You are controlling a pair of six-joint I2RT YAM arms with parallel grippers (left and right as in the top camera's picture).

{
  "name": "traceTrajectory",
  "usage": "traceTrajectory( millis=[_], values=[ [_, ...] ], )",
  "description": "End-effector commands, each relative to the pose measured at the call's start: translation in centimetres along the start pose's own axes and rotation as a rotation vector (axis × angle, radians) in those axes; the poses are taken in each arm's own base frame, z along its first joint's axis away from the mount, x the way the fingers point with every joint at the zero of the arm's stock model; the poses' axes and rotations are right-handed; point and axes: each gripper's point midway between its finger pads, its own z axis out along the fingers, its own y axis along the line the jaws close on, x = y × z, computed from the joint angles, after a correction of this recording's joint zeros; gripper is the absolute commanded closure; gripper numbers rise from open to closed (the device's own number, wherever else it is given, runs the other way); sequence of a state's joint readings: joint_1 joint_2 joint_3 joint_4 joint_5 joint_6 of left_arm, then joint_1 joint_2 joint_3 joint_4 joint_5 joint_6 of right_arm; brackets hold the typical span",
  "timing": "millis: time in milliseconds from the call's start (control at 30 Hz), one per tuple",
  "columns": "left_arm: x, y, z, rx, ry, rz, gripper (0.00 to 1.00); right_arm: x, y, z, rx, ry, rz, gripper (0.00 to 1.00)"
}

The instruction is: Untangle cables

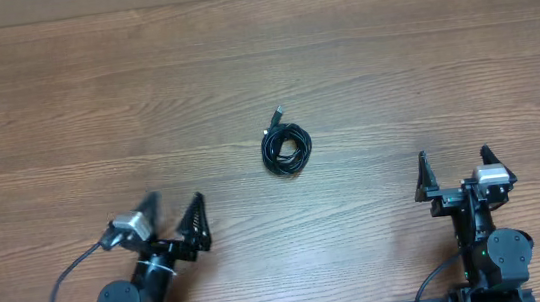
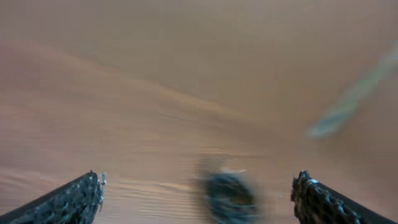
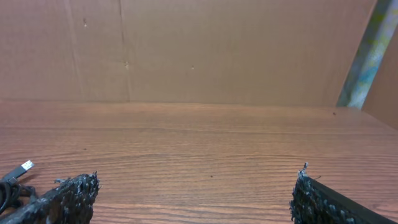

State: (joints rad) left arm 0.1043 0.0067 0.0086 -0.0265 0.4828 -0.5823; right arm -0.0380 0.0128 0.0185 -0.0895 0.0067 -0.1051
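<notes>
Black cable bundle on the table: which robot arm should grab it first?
Probably left. The left tool is open and tilted toward the coiled black cable, which shows centred, though blurred, in the left wrist view. The right tool faces straight ahead with the cable off to its side.

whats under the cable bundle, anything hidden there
Only the wooden table shows around the cable and through its loops. The wood right beneath the strands is covered, and the overlaps hide which strand lies lowest.
</notes>
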Motion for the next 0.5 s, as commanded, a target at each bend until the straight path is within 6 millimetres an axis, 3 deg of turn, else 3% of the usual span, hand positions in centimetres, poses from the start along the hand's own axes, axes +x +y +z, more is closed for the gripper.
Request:
traceTrajectory(
  millis=[0, 100, 167, 233, 333, 467],
  values=[
    [2.3, -3.8, -0.6, 0.178, 0.194, -0.572, 0.00, 0.1, 0.0, 0.0, 0.003, -0.005, -0.001, 0.00],
    [-1.1, -6.8, -1.2, 0.335, 0.101, -0.479, 0.00, 0.1, 0.0, 0.0, 0.003, -0.005, -0.001, 0.00],
    [-4.9, -10.6, -3.1, 0.510, -0.045, -0.301, 0.00, 0.1, 0.0, 0.0, 0.003, -0.005, -0.001, 0.00],
    [-7.4, -12.7, -4.7, 0.587, -0.157, -0.208, 0.00, 0.1, 0.0, 0.0, 0.003, -0.005, -0.001, 0.00],
    [-9.8, -14.1, -5.6, 0.585, -0.217, -0.189, 0.00, 0.1, 0.0, 0.0, 0.003, -0.005, -0.001, 0.00],
    [-12.1, -16.2, -6.6, 0.532, -0.240, -0.034, 0.00, 0.1, 0.0, 0.0, 0.003, -0.005, -0.001, 0.00]
  ],
)
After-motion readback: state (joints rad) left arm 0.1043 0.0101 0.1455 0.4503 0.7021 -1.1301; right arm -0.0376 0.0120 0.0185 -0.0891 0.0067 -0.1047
